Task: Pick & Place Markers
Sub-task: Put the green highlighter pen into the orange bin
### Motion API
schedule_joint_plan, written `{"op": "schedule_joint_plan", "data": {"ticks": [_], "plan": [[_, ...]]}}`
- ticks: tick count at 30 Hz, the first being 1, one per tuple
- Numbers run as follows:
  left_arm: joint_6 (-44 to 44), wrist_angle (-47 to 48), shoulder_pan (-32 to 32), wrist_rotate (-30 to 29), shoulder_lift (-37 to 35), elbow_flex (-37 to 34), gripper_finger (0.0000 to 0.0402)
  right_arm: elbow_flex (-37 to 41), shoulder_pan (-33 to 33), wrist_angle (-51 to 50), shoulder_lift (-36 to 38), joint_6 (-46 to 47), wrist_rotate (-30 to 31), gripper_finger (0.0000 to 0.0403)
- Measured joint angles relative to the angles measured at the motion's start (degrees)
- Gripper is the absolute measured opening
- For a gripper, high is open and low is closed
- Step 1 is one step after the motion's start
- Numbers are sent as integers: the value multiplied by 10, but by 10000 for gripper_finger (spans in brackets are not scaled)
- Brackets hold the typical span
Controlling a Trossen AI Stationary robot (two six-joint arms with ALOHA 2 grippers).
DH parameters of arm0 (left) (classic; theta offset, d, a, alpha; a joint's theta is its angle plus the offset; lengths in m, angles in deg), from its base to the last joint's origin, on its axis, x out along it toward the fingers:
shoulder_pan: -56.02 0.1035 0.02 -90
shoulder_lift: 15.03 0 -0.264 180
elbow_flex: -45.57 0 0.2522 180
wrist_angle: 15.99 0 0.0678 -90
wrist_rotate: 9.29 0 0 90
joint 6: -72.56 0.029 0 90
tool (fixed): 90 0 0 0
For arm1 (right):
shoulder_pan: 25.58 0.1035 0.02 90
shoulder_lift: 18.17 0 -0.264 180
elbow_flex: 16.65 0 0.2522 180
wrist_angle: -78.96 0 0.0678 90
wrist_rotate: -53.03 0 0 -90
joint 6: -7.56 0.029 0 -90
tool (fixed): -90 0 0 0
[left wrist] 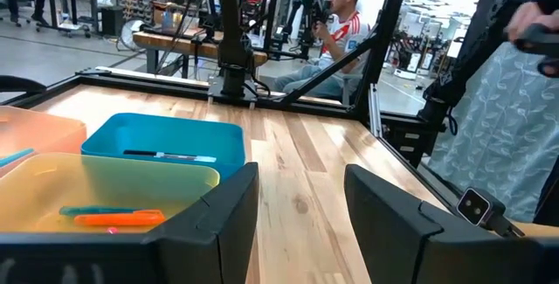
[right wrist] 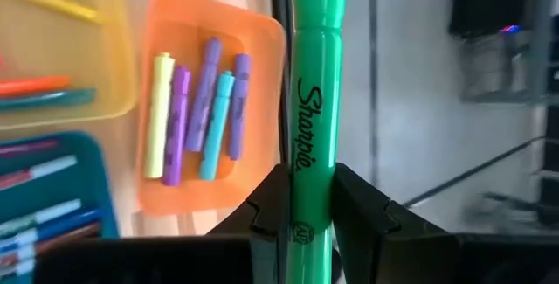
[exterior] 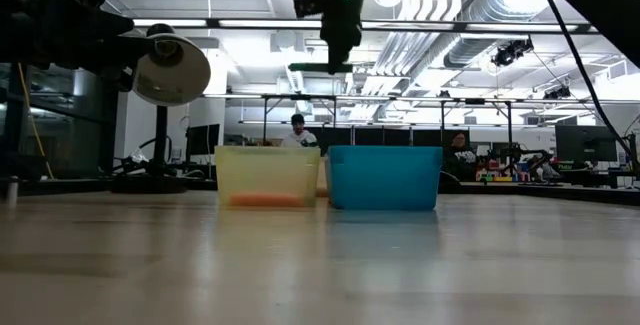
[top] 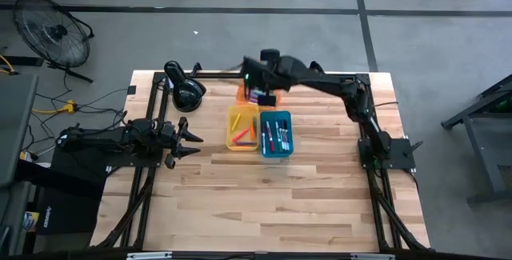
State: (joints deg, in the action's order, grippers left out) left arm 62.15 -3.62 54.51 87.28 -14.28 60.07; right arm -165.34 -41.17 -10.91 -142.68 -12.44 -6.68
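so the left gripper (top: 190, 138) just waits near the desk's left edge, fingers apart, holding nothing. farther back, the right gripper (right wrist: 313, 207) is clamped on a green marker (right wrist: 313, 100) above the orange tray (right wrist: 210, 100) by the far edge. i'd line it up over the tray, drop lower, then release.

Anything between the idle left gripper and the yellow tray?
No. In the high view, only bare wooden tabletop lies between the left gripper and the yellow tray.
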Motion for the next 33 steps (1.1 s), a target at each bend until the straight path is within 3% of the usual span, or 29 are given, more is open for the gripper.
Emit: {"op": "schedule_joint_plan", "data": {"ticks": [7,11,21,33], "plan": [[0,0,0,0,0,0,170,33,-86,55,1,-15,-154,54],[0,0,0,0,0,0,170,112,-120,111,1,-16,-232,54],[0,0,0,-1,0,0,170,294,-156,239,0,-24,-279,54],[0,0,0,-3,0,0,170,327,-155,305,0,-10,-317,54]]}}
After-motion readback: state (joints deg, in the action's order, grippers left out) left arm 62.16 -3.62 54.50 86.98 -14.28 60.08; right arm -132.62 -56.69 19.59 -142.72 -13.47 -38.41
